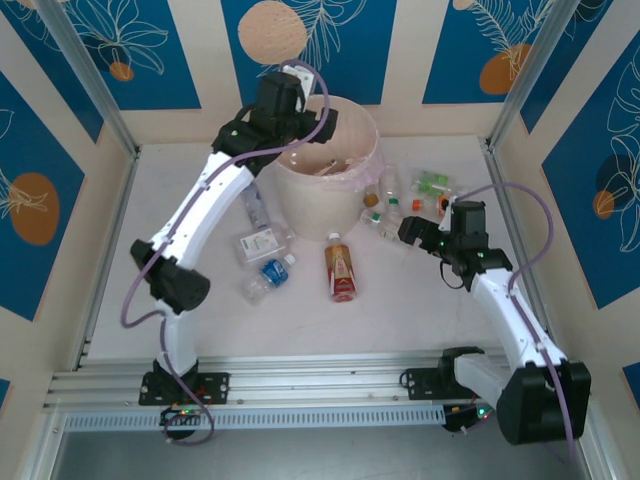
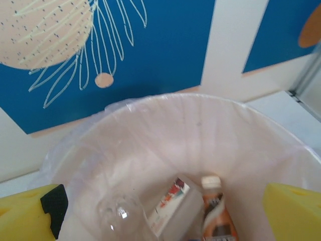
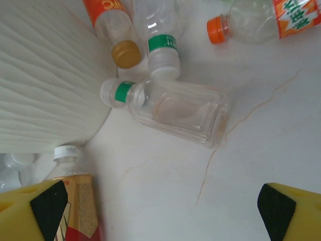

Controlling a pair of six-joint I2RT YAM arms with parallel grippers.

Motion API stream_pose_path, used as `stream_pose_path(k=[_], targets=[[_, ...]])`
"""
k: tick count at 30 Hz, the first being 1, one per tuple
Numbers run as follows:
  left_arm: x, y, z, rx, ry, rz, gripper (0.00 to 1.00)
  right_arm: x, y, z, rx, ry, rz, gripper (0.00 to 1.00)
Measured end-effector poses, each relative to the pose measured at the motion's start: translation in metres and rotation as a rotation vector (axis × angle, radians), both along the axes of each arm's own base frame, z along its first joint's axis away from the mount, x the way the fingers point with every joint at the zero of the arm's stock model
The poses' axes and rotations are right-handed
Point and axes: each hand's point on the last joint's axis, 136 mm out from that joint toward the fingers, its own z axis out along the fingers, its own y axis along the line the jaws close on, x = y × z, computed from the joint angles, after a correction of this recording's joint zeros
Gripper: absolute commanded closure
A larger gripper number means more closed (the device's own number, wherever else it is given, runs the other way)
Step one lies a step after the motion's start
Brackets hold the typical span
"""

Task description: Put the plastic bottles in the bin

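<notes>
Left jaws: spread, empty, above the bin.
Right jaws: spread, empty.
Danger: bottle at 12 o'clock may slide away if bumped.

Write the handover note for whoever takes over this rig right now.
Left pincer: open, empty, above the bin.
Right pincer: open, empty, over the table near a clear square bottle.
Done: a few bottles lie in the bin, among them a brown-label bottle.
To do: a red-label bottle, a blue-label bottle, a white-label bottle in front of the bin, and a cluster to its right.
</notes>
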Motion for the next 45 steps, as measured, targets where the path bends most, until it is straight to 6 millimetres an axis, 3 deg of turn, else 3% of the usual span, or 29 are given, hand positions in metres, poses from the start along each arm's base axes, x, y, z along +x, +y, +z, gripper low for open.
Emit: stream_pose_path(k=[7,13,21,27,35,43,45], targets=[[-0.037,0.02,0.006,-0.08,-0.023,-0.012,0.0,0.018,0.007,-0.025,-0.035,0.098,0.091,0.0],[-0.06,0.037,-0.021,-0.129,-0.023,0.003,0.0,0.045,0.013,-0.031,-0.13,0.116,0.26,0.01],[-0.092,0.067,-0.053,-0.192,-0.02,0.054,0.0,0.066,0.021,-0.047,-0.26,0.128,0.496,0.01],[-0.097,0.087,-0.054,-0.206,-0.03,0.107,0.0,0.083,0.022,-0.074,-0.403,0.179,0.683,0.04],[-0.097,0.118,-0.084,-0.211,0.017,0.205,0.0,0.085,0.028,-0.113,-0.522,0.242,0.9,0.05],[-0.098,0.143,-0.084,-0.253,0.017,0.271,0.0,0.086,0.033,-0.127,-0.577,0.24,1.015,0.08],[-0.098,0.146,-0.085,-0.263,0.02,0.282,0.0,0.086,0.033,-0.127,-0.579,0.239,1.02,0.13]])
